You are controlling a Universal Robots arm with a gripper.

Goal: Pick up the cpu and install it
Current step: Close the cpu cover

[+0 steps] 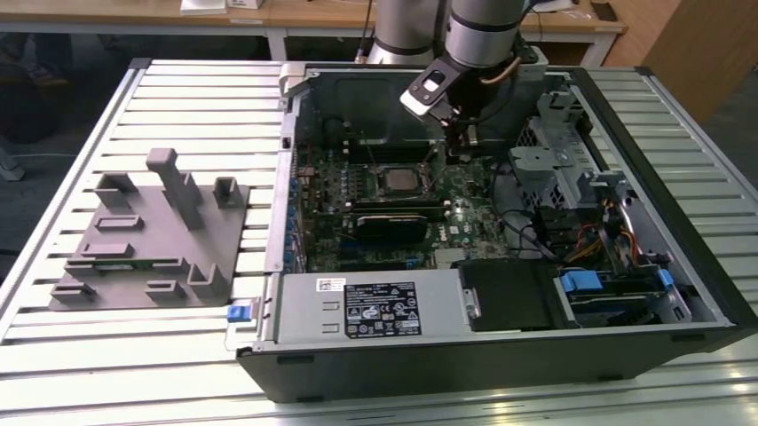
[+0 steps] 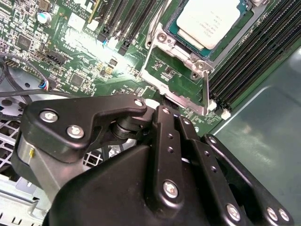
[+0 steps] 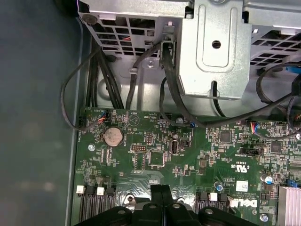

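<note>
While the cpu [image 2: 209, 21] lies seated in its socket [image 2: 161, 38], the gripper [image 1: 466, 135] hangs just beside it, jaws pressed together on nothing

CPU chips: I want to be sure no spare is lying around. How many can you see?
1. The cpu lies in the socket on the motherboard; the arm may hide others.

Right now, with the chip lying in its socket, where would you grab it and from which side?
Probably from straight above, pinching the chip by two opposite edges of its raised silver top. It lies flat, and the metal socket frame hugs its sides, so a sideways approach looks blocked.
</note>
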